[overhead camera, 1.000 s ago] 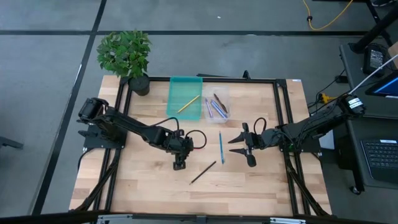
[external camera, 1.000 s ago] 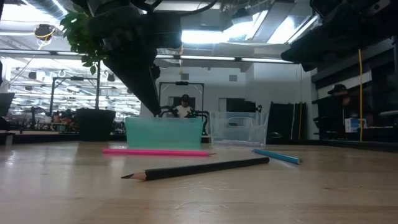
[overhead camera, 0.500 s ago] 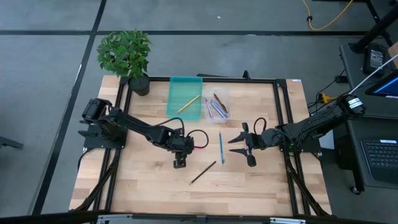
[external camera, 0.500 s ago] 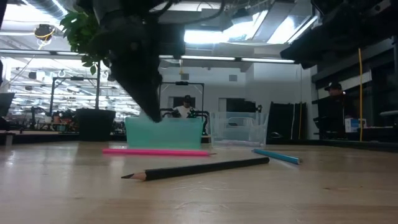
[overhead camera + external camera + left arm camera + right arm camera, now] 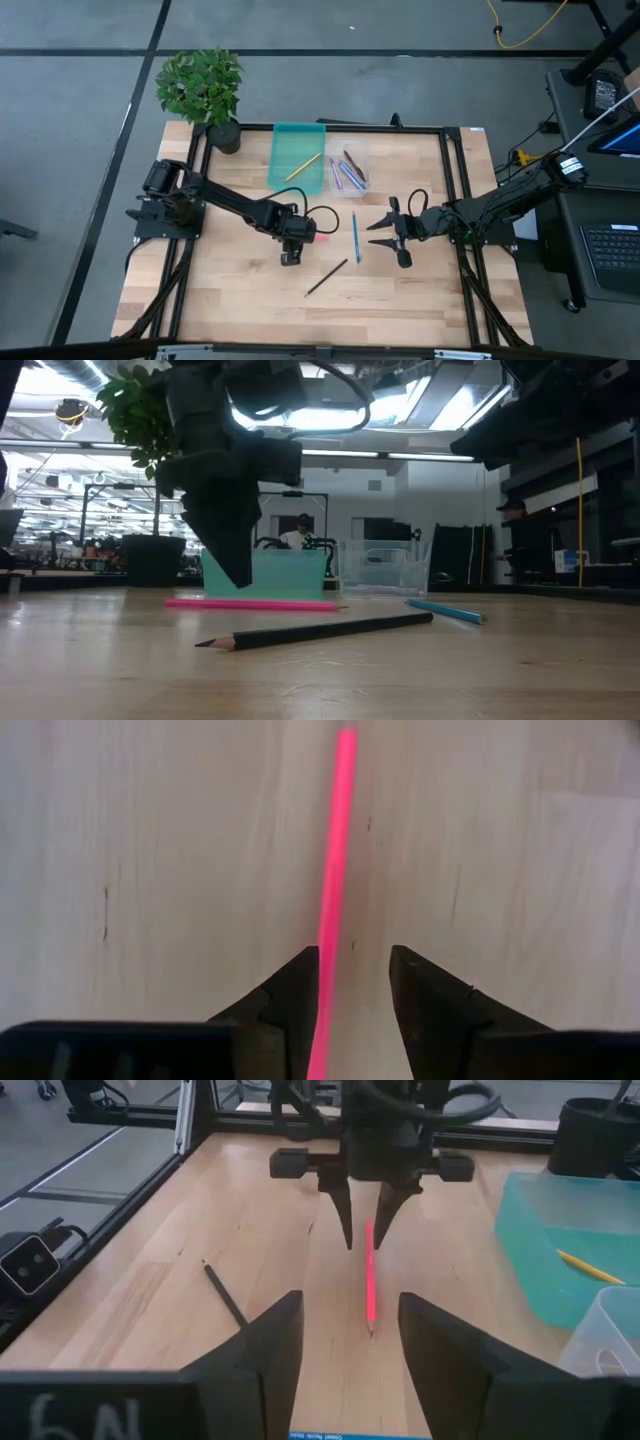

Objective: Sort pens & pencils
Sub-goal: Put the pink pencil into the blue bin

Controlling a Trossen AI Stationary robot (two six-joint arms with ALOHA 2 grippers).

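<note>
A pink pencil [image 5: 335, 840] lies flat on the wooden table, seen also in the high view [image 5: 320, 238] and the low view [image 5: 255, 604]. My left gripper [image 5: 352, 960] hangs open just above it, a little left of its middle, pointing steeply down, one finger on each side and clear of it [image 5: 365, 1230]. A black pencil [image 5: 327, 277] and a blue pen [image 5: 355, 237] lie loose nearby. My right gripper [image 5: 383, 235] waits open to the right of the blue pen. A yellow pencil [image 5: 303, 166] lies in the teal tray [image 5: 285, 140].
A clear tray [image 5: 362, 150] with several pens stands beside the teal tray at the far middle. A potted plant [image 5: 203, 92] stands at the far left corner. A black frame [image 5: 455, 180] runs around the table. Bare wood lies toward the near edge.
My left gripper has sunk toward the pink pencil and tipped more steeply downward, its fingers staying apart. The pencils and my right gripper have kept still.
</note>
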